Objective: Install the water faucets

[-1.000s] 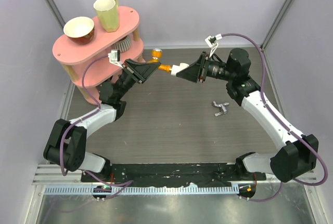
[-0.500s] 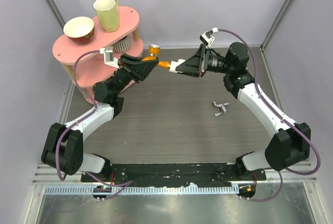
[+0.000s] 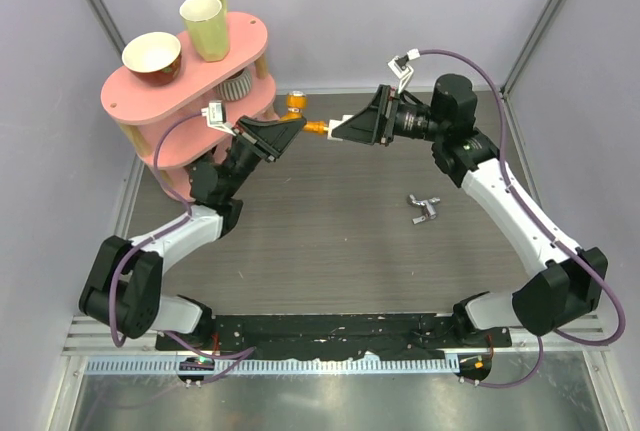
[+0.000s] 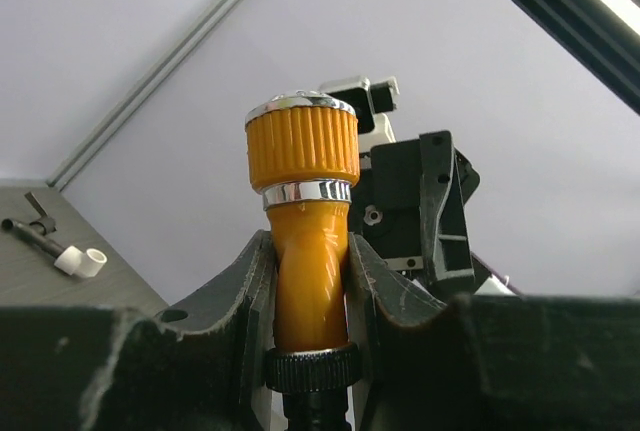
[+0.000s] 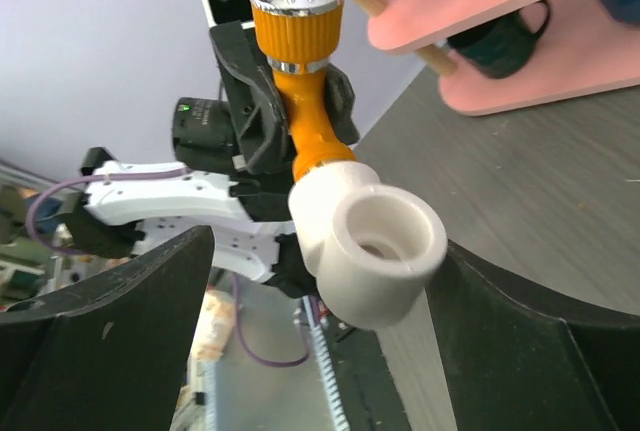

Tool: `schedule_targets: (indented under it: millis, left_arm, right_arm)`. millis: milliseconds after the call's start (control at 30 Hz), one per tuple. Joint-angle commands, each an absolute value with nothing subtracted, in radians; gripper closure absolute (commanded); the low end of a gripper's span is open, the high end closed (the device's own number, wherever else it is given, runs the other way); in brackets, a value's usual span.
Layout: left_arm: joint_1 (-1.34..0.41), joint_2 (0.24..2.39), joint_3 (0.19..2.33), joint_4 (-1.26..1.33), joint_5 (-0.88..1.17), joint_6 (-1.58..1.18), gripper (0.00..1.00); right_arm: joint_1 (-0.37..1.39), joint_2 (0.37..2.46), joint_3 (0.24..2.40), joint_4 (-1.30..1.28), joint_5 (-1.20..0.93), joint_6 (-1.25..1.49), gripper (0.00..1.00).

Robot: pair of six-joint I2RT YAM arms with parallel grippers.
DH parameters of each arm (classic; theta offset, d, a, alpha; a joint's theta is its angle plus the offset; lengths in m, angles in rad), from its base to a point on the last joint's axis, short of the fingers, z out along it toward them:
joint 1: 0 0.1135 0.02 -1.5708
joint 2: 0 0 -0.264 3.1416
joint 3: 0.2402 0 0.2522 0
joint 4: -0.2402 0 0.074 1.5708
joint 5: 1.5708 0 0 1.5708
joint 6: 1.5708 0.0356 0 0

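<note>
Left gripper (image 3: 292, 126) is clamped on the orange tap (image 4: 305, 251), held above the table (image 3: 330, 251) near twelve o'clock, by the pink shelf (image 3: 130, 86). The tap's spout runs nine-to-three. A white fitting (image 5: 375, 241) appears seated on its three-o'clock end. Right gripper (image 3: 338, 131), the nearer one, straddles that fitting with fingers apart. Bare tabletop lies toward six o'clock.

I am reaching my left arm (image 3: 185, 231) from the near left toward the far middle, with the left gripper (image 3: 292, 128) pinching tight on the orange tap (image 4: 308, 261). I am stretching my right arm (image 3: 505, 196) up from the near right, wrist turning left, so the right gripper (image 3: 342, 129) is facing the left one tip to tip, its fingers standing wide apart.
</note>
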State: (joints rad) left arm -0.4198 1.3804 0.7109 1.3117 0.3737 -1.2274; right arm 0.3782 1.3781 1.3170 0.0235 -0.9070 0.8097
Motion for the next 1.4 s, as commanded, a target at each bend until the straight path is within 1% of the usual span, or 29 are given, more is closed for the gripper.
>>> schedule_targets:
  millis: [0,33,100,267,367,400,467,500,533,633,733,867,900,1000,1167,1367]
  left_arm:
    - [-0.425,1.286,0.715,1.301,0.273,-1.292,1.0]
    - [-0.425,1.273,0.715,1.243,0.268,-1.295,1.0]
    - [-0.426,1.25,0.713,1.207,0.259,-1.301,1.0]
    - [-0.426,1.241,0.707,1.157,0.239,-1.383,1.0]
    - [-0.426,1.235,0.716,1.071,0.233,-1.436,1.0]
    - [-0.426,1.233,0.721,1.048,0.238,-1.44,1.0]
    - [-0.426,1.22,0.745,0.95,0.251,-1.443,1.0]
    - [-0.428,1.215,0.752,0.919,0.252,-1.439,1.0]
    - [-0.428,1.207,0.765,0.864,0.253,-1.439,1.0]
    - [-0.428,1.186,0.814,0.728,0.268,-1.428,1.0]
    - [-0.431,1.172,0.857,0.628,0.279,-1.408,1.0]
    - [-0.433,1.169,0.896,0.554,0.294,-1.407,1.0]
    - [-0.433,1.17,0.911,0.542,0.304,-1.41,1.0]
    - [-0.433,1.172,0.931,0.511,0.328,-1.411,1.0]
    - [-0.433,1.151,0.939,0.479,0.337,-1.401,1.0]
    - [-0.433,1.138,0.94,0.477,0.35,-1.402,1.0]
  right_arm:
    - [0.383,1.298,1.367,-0.141,-0.761,0.496,0.09]
    - [0.385,1.293,1.365,-0.164,-0.705,0.45,0.1]
    - [0.383,1.281,1.364,-0.207,-0.68,0.353,0.09]
    - [0.383,1.227,1.3,-0.204,-0.62,0.187,0.09]
    - [0.385,1.149,1.208,-0.14,-0.563,0.048,0.09]
    - [0.387,1.12,1.18,-0.089,-0.566,-0.056,0.09]
    - [0.393,1.034,1.071,-0.011,-0.575,-0.151,0.09]
    - [0.394,1.011,1.04,0.077,-0.556,-0.188,0.09]
    - [0.394,0.993,1.023,0.096,-0.545,-0.237,0.09]
    - [0.417,0.973,1.051,0.045,-0.48,-0.351,0.09]
    - [0.488,0.968,1.069,0.022,-0.382,-0.446,0.09]
    - [0.601,1.021,1.15,-0.084,-0.256,-0.645,0.09]
    - [0.654,1.038,1.157,-0.084,-0.221,-0.67,0.09]
    - [0.727,1.069,1.167,-0.061,-0.126,-0.751,0.09]
    - [0.762,1.121,1.201,-0.064,-0.048,-0.839,0.1]
    - [0.775,1.167,1.22,-0.083,-0.015,-0.882,0.11]
